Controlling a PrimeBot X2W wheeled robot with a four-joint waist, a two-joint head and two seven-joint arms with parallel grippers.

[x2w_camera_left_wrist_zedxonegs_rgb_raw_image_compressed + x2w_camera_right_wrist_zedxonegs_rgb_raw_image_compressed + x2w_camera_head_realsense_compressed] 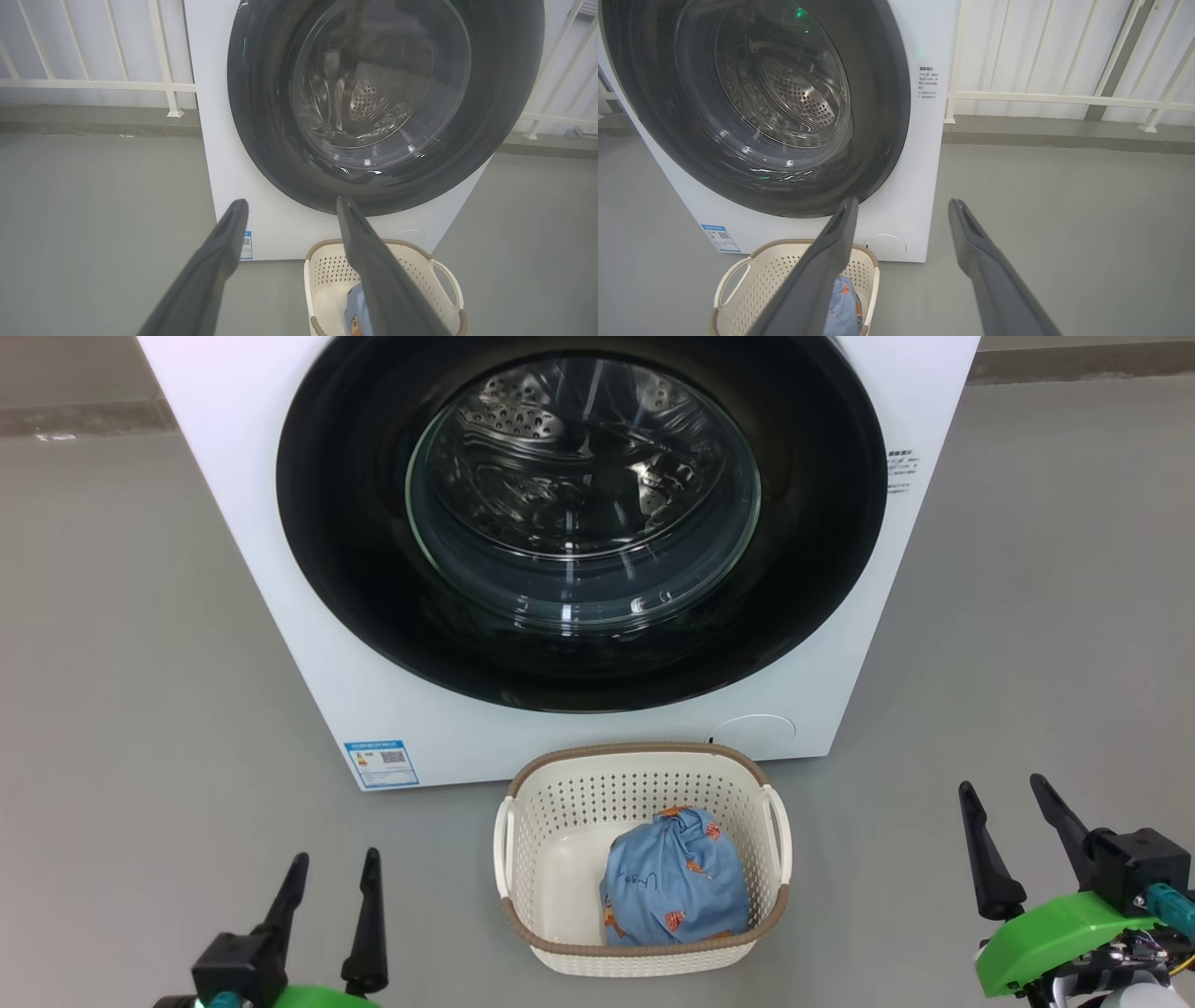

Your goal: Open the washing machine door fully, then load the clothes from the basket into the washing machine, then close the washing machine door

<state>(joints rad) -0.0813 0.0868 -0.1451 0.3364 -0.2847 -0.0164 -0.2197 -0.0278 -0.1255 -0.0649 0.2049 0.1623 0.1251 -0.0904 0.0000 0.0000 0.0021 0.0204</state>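
Left tool [337, 855] and right tool [1001, 782] gape empty at the bottom corners; washing machine door [579, 504] shut, clothes [674, 882] in basket [644, 749].

We find a blue label sticker [381, 763] low on the left of the washing machine [373, 709] front. It carries a QR code [393, 756] and small coloured bars, but its lettering is too small for us to read. High on the right of the same white front sits a block of small grey print [902, 472] in several short lines, seemingly Chinese characters, which we cannot make out. On the clothes [674, 887] a dark scribbled mark resembles handwriting, though we cannot read a word in it.
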